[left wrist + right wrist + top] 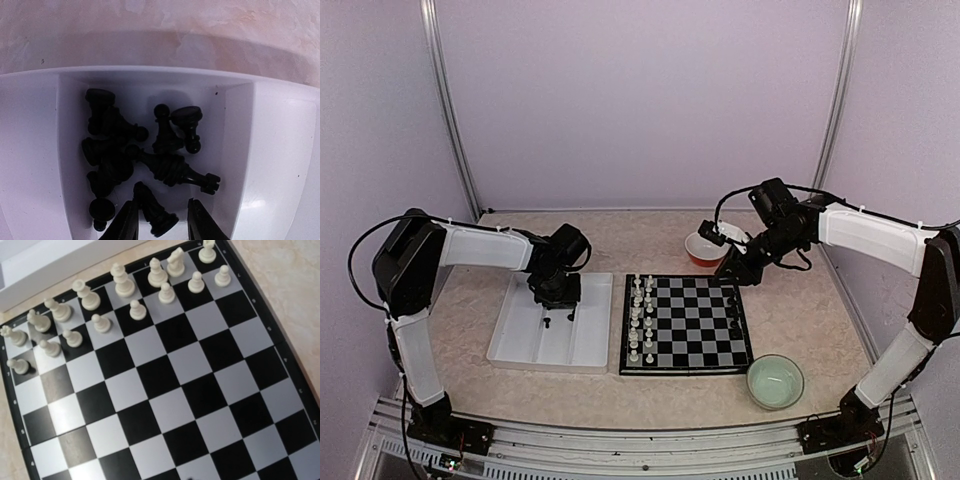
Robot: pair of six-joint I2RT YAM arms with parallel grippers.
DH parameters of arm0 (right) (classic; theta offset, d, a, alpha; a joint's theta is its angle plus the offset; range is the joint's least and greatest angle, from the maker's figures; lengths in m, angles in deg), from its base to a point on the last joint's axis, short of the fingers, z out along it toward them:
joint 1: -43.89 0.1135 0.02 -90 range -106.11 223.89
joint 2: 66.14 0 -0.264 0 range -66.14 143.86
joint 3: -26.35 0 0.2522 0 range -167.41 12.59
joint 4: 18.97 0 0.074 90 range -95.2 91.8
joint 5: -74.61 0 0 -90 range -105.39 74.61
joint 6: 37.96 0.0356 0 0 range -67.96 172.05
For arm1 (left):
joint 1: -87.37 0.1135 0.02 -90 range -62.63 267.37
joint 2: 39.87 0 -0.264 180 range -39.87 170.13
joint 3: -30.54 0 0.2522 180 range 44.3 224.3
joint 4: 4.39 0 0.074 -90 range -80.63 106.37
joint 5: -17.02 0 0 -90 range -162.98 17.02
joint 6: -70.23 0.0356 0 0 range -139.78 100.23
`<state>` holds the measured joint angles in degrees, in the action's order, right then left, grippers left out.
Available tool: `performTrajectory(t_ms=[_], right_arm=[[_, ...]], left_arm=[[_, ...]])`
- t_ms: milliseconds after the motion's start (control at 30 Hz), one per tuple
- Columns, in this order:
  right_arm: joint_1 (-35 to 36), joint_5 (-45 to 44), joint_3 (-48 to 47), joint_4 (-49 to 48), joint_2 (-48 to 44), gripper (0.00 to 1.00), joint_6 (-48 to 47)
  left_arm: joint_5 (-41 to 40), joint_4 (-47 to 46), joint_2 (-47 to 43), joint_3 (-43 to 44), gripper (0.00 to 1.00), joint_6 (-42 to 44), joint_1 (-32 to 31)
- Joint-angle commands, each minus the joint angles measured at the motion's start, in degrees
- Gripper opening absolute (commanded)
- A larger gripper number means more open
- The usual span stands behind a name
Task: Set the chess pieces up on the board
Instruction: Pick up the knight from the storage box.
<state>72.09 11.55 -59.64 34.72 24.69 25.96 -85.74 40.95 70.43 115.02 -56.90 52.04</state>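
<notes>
Seen from my remote station, the left gripper (161,205) hangs inside a compartment of the white tray (280,150). Its fingers are parted and straddle one black chess piece (155,212) at the near edge of a jumbled heap of black chess pieces (170,167). The board (695,325) sits just right of the tray, with white chess pieces (122,282) ranked in two files along its left side. The right gripper (728,268) hovers at the board's far right corner, near an orange bowl (703,250); I cannot tell whether its fingers are parted or pressed together. A green bowl (775,380) stands off the near right corner. Pale marks (15,402) along the board's border are too small for me to read.
</notes>
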Motion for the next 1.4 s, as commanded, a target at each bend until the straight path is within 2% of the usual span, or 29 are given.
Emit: performTrajectory(t_ms=[0,300,500,833,1000,1167,1367], right_arm=[[-0.35,0.91,0.74,-0.41,-1.08,0.23,0.07],[-0.35,1.63,0.41,-0.49,-0.39,0.23,0.21],[-0.35,1.29,0.69,-0.27,-0.96,0.23,0.24],[-0.35,1.53,1.08,-0.14,-1.44,0.23,0.16],[-0.34,1.28,1.36,-0.25,-2.12,0.23,0.16],[-0.27,1.82,0.99,-0.21,-1.43,0.23,0.24],[-0.17,1.44,0.67,0.13,-1.88,0.23,0.25]], left_arm=[[-1.10,3.97,0.51,-0.79,0.37,-1.00,0.17],[-0.97,2.87,-0.60,-2.54,0.31,-0.87,0.26],[-1.03,3.99,0.34,-1.17,0.24,-0.49,0.26],[-2.21,5.35,-1.34,-0.38,0.24,7.98,-0.17],[-2.48,5.33,-3.62,-2.76,0.23,9.94,-0.70],[0.92,2.04,-6.66,-5.32,0.33,7.45,0.90],[2.03,0.72,-3.49,-2.35,0.33,3.18,1.55]])
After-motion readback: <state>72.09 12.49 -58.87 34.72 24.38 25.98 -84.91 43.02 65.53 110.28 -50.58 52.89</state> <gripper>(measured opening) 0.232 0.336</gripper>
